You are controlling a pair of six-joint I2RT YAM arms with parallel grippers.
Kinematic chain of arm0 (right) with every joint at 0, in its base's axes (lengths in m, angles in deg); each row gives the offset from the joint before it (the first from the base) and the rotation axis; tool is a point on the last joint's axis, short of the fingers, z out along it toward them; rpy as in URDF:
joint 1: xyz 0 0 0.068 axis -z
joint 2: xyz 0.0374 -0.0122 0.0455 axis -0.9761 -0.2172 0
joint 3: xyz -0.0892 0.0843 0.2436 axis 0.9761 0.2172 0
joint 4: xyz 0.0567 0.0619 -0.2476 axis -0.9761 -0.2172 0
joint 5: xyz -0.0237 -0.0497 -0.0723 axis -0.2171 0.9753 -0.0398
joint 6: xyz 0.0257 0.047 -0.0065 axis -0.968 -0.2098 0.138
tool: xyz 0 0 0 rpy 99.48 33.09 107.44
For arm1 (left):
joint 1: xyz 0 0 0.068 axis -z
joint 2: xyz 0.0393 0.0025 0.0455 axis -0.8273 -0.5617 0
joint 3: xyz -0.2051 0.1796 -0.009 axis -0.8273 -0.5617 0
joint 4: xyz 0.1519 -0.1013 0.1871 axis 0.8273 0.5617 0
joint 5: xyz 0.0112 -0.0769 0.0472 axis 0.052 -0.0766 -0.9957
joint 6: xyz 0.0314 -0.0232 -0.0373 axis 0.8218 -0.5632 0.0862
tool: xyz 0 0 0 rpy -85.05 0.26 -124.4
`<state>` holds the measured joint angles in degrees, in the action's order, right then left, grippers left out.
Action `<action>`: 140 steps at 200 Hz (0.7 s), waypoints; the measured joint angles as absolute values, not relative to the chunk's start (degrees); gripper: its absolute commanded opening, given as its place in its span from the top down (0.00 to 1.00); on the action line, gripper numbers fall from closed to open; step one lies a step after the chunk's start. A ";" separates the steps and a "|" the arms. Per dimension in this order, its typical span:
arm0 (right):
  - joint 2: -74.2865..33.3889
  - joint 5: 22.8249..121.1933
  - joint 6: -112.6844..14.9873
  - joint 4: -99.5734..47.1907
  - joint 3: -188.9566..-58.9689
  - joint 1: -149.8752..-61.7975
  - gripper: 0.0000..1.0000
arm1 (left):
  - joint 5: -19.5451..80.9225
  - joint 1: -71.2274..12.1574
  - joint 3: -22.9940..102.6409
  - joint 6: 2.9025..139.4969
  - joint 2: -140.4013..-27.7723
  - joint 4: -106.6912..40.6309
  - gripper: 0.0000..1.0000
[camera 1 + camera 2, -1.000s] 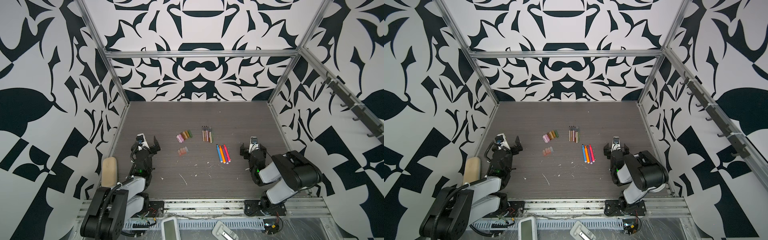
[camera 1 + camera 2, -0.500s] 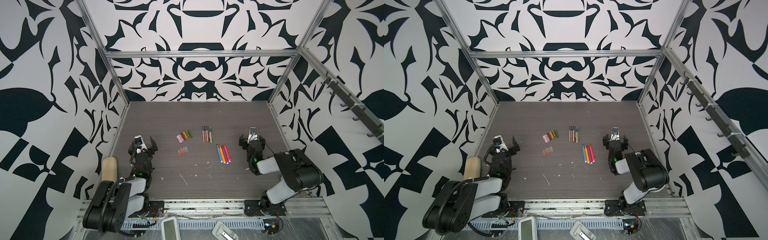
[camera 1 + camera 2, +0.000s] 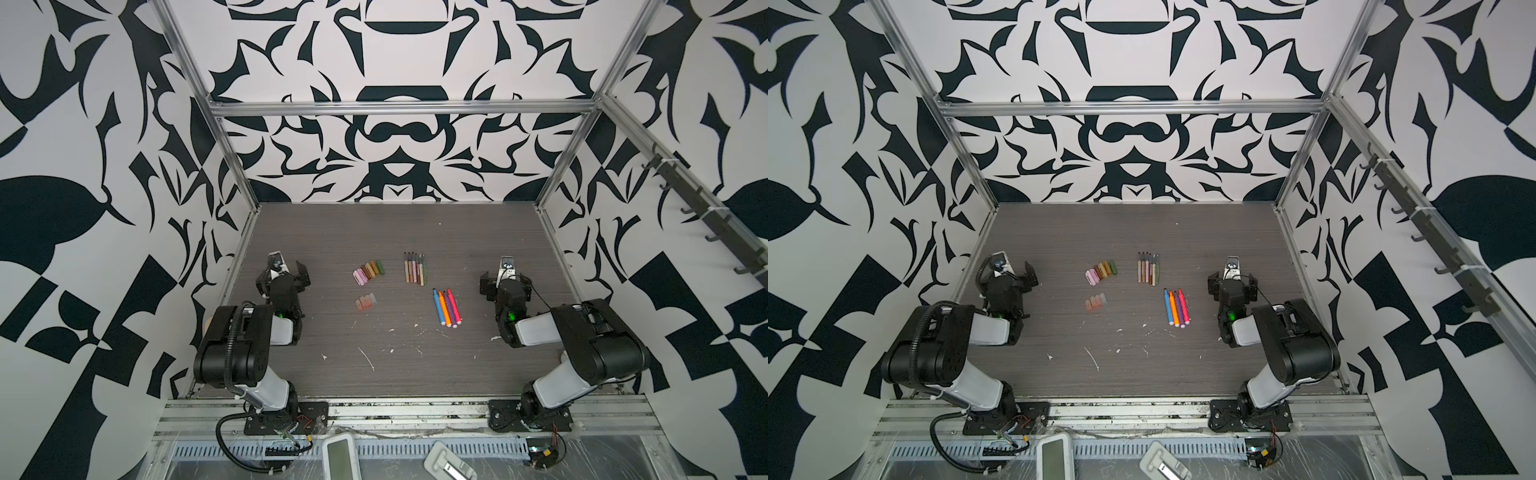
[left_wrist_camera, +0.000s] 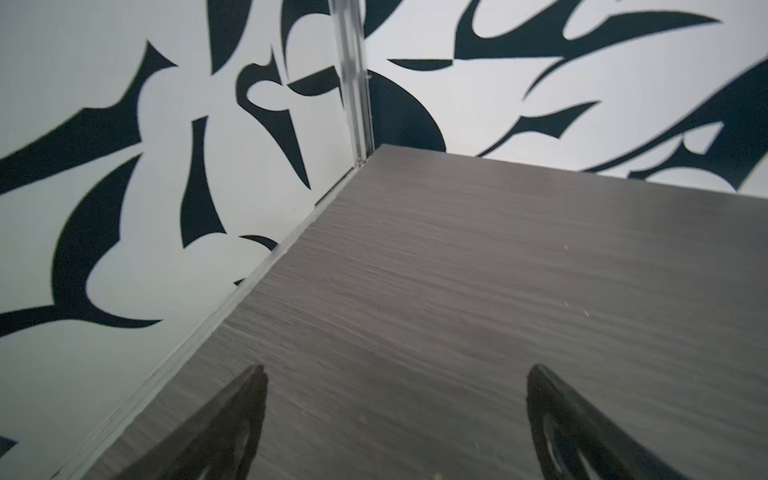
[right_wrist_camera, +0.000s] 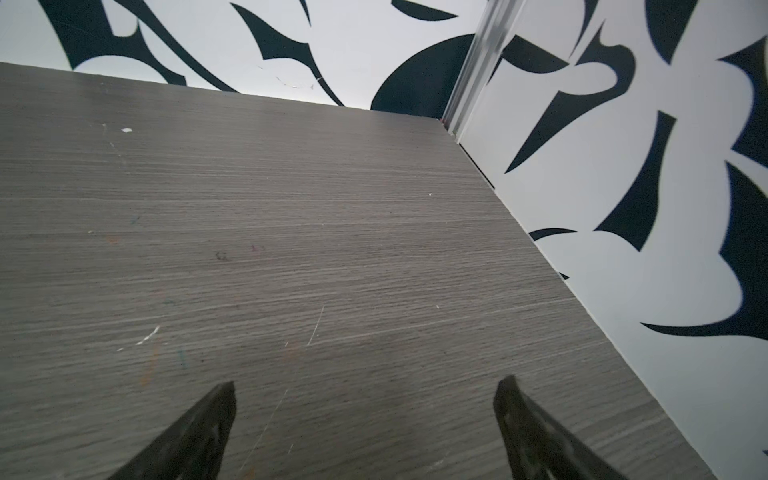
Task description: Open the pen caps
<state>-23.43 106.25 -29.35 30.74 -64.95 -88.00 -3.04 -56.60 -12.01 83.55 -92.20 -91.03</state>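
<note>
Grey wood-grain table [image 3: 374, 232] | pens [image 3: 446, 307] are lying mid-table, pen caps [image 3: 368, 270] lying left | left end effector [image 4: 395, 374], right end effector [image 5: 365, 382] are gaping apart, empty.

The grey wood-grain tabletop [image 3: 415, 232] carried four small groups near its middle, shown in both top views. A slanted row of short stubby plastic caps [image 3: 368, 272], pink through brown and gold to green, lay side by side. Just in front sat a cluster of translucent pastel caps [image 3: 365, 303]. To the right lay a row of thin slim pens [image 3: 414, 269], and nearer the front thicker blue, orange, purple and pink markers [image 3: 446, 308]. White flecks and scratches [image 3: 366, 358] dotted the front part.
</note>
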 measured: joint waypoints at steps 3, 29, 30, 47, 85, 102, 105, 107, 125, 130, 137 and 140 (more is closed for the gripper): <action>-23.43 105.79 -29.28 30.82 -64.84 -88.00 0.00 | -2.85 -56.91 -11.90 83.34 -92.16 -90.76 0.01; -23.45 103.40 -28.80 30.58 -64.58 -88.00 0.00 | -0.46 -57.21 -12.04 82.00 -92.09 -87.62 0.01; -23.45 103.27 -28.80 30.52 -64.62 -87.98 0.00 | -0.27 -57.21 -12.06 81.98 -92.09 -87.55 0.01; -23.43 98.84 -29.56 27.28 -66.13 -85.62 0.00 | 6.05 -57.32 -12.12 83.38 -92.09 -86.00 0.01; -23.06 92.72 -30.35 24.73 -67.25 -81.60 0.00 | 15.01 -59.16 -11.66 84.01 -92.09 -82.81 0.00; -22.95 91.21 -30.61 24.42 -67.25 -81.68 0.00 | 16.43 -59.38 -11.66 83.99 -92.09 -82.72 0.01; -22.95 91.03 -30.68 24.42 -67.25 -81.68 0.00 | 16.59 -59.40 -11.66 83.99 -92.09 -82.70 0.01; -22.95 90.92 -30.72 24.42 -67.22 -81.70 0.00 | 16.69 -59.42 -11.66 83.99 -92.09 -82.70 0.01; -22.95 90.12 -30.77 24.22 -67.22 -81.77 0.00 | 17.44 -59.42 -11.66 83.99 -92.05 -82.48 0.01; -22.95 89.98 -30.77 24.09 -67.22 -81.79 0.00 | 17.57 -59.42 -11.66 83.99 -92.05 -82.48 0.01; -22.95 89.74 -30.77 23.90 -67.25 -81.81 0.00 | 17.74 -59.42 -11.66 83.99 -92.05 -82.48 0.01; -22.95 89.70 -30.77 23.76 -67.25 -81.81 0.00 | 17.79 -59.42 -11.66 83.99 -92.05 -82.48 0.01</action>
